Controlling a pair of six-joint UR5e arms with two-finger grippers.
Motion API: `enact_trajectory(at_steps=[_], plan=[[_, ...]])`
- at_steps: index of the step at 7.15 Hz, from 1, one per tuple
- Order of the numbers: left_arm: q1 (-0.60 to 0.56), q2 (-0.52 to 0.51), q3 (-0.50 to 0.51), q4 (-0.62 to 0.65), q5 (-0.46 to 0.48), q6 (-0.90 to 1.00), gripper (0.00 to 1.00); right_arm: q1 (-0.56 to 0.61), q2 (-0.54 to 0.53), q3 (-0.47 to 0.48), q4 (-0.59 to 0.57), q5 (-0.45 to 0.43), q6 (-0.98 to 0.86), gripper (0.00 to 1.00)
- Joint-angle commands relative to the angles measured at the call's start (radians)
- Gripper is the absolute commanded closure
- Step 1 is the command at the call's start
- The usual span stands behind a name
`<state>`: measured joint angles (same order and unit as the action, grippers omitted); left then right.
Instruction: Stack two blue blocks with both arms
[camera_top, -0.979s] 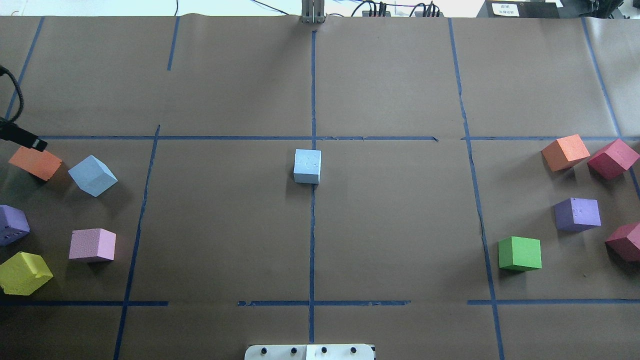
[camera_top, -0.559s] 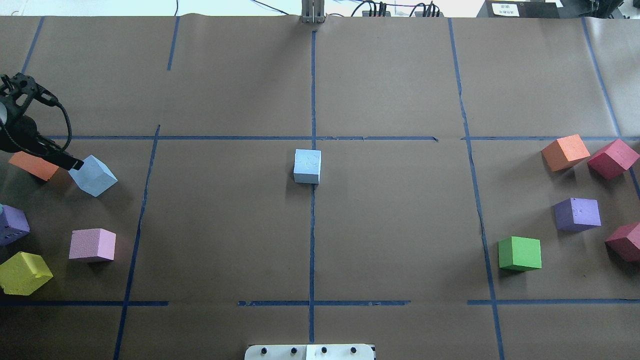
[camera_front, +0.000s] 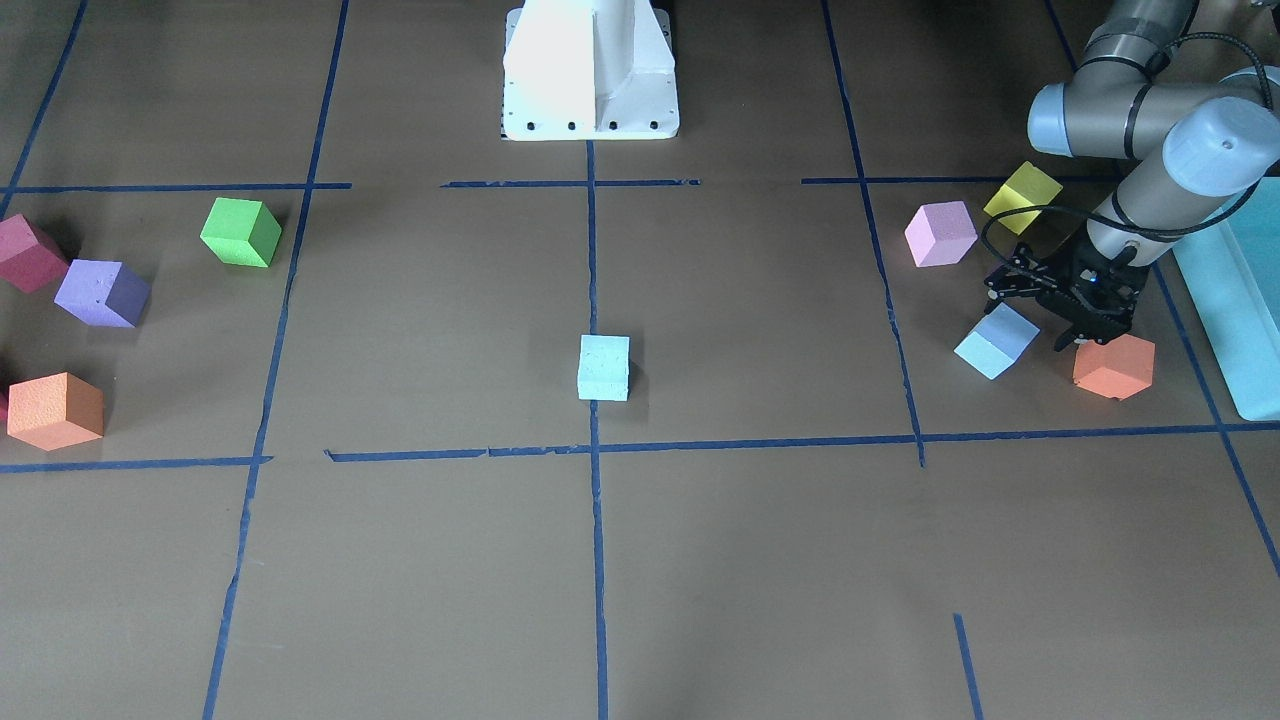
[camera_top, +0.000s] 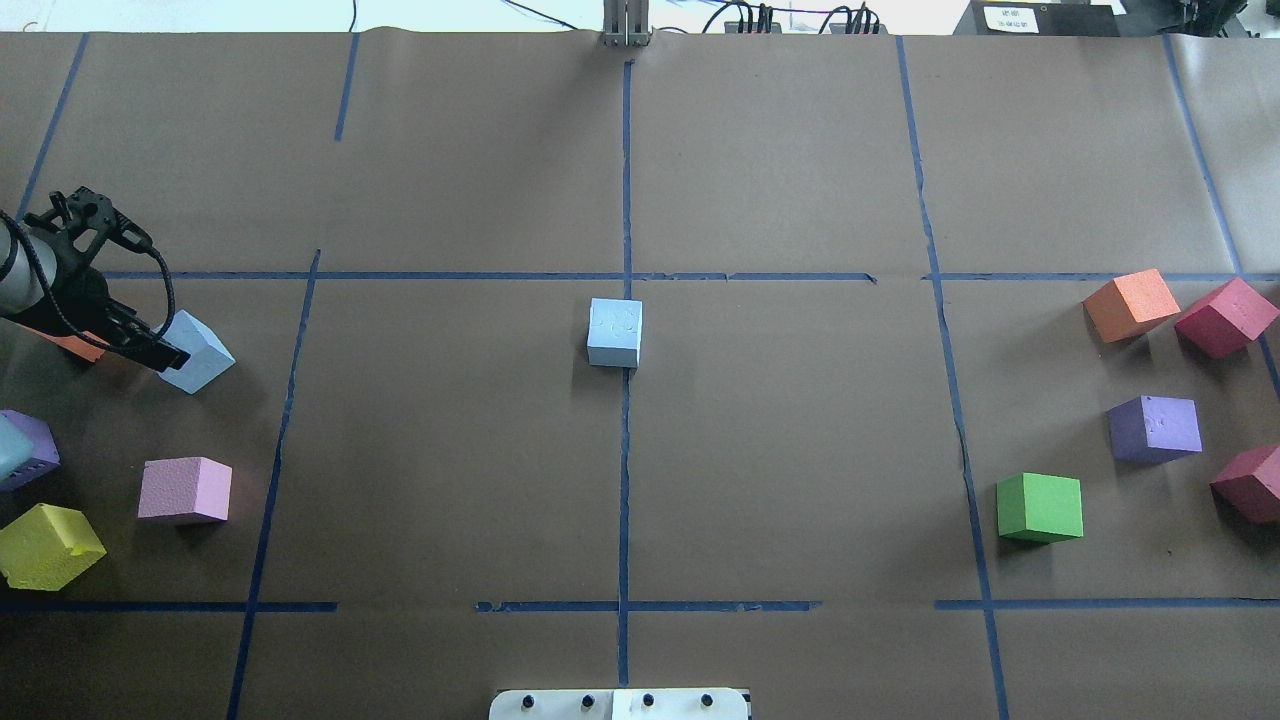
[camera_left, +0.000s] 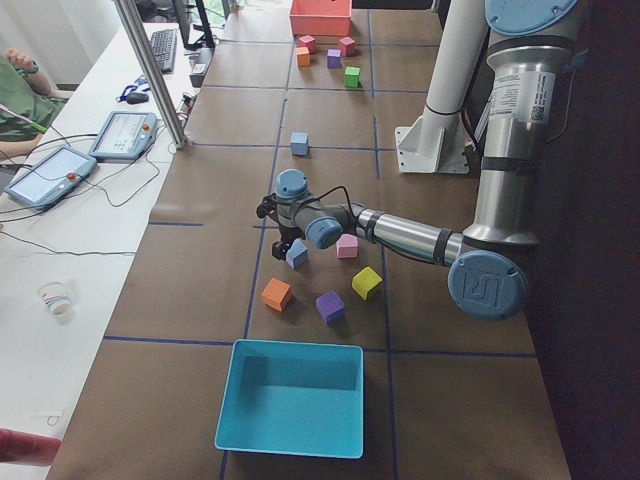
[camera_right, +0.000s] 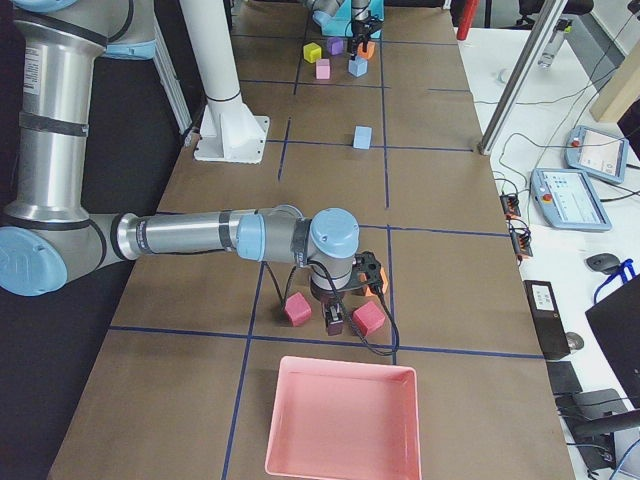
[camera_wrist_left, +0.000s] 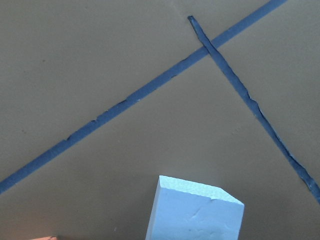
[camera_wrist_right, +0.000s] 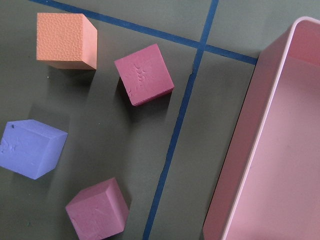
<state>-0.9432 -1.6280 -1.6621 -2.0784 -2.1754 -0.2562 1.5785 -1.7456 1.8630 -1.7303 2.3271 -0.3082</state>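
The left arm (camera_front: 1160, 185) stretches low over the counter (camera_top: 450, 450), with the left hand (camera_top: 160, 352) just over the outer blue block (camera_top: 208, 358). Whether that hand is spread or closed cannot be told. The far label (camera_top: 1010, 18) is too small to read.

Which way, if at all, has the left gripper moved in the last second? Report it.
Yes. In the overhead view the left gripper has come rightward toward the vertical tape line and now overlaps the left blue block.

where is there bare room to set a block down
It is bare on both sides of the centre blue block, out to the pink cube and the green cube. Both ends are crowded with cubes.
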Motion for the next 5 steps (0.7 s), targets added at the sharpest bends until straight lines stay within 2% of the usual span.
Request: enact_trajectory(at_steps=[1, 3, 4, 5], plan=[[0.032, -0.021, 0.047, -0.003, 0.002, -0.003, 0.00, 0.000, 0.000, -0.001, 0.000, 0.000, 0.000, 0.00], [0.043, -0.044, 0.087, -0.003, 0.000, -0.006, 0.03, 0.000, -0.005, 0.001, 0.000, 0.000, 0.000, 0.00], [0.043, -0.052, 0.094, -0.003, 0.000, -0.008, 0.33, 0.000, -0.005, 0.002, 0.000, 0.000, 0.000, 0.00], [0.043, -0.062, 0.088, -0.002, -0.001, -0.008, 0.50, 0.000, -0.005, 0.002, 0.000, 0.000, 0.000, 0.00]])
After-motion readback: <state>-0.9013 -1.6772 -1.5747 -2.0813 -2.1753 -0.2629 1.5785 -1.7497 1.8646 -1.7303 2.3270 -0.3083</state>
